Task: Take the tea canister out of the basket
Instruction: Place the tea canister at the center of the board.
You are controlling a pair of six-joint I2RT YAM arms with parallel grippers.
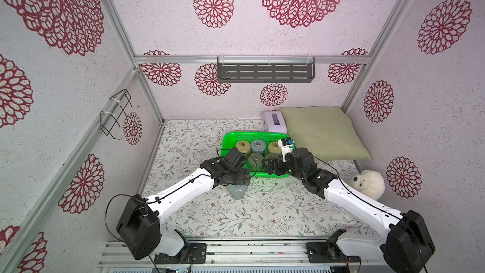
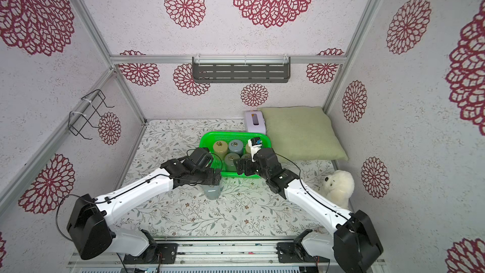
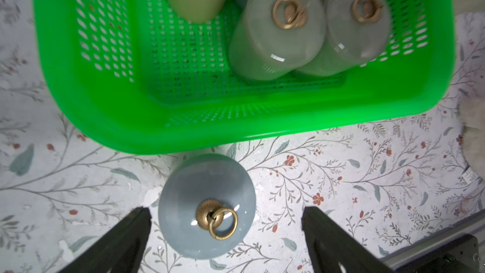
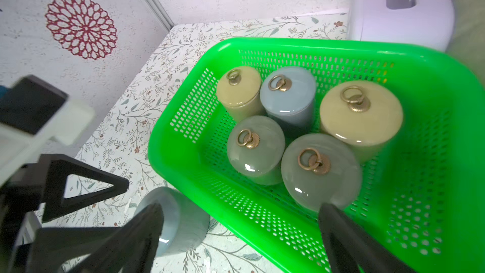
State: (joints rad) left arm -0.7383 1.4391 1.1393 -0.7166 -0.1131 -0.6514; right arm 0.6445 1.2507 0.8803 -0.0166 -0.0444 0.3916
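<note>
In both top views the basket (image 1: 252, 133) is seen on the far half of the table (image 1: 183, 219), a little right of its middle. The tea canister (image 1: 237, 193) is found outside it, set upright on the table just beside the basket's near rim, toward its near left corner. The left tool (image 1: 237, 179) is held directly over the canister, so the lid is covered and only the lower body is shown; how the jaws stand cannot be told from here. The right tool (image 1: 273, 166) is held over the basket's near right corner, and one of the five other canisters (image 1: 258, 146) inside is partly hidden behind that arm. In the left wrist view the tea canister (image 3: 207, 206) is seen straight below, its long axis vertical and its brass ring (image 3: 223, 223) uppermost. The left tool (image 3: 225, 210) is spread wide, a clear gap is left on each side, and nothing is gripped. The far canisters are blurred and cut off by the frame edge. In the right wrist view the right tool (image 4: 241, 207) is shown apart and empty above the basket's near rim, while the tea canister (image 4: 178, 221) is half hidden behind it. The left arm is judged much the nearer, and the coming move is judged to turn on a straight rise clear of the ring.
</note>
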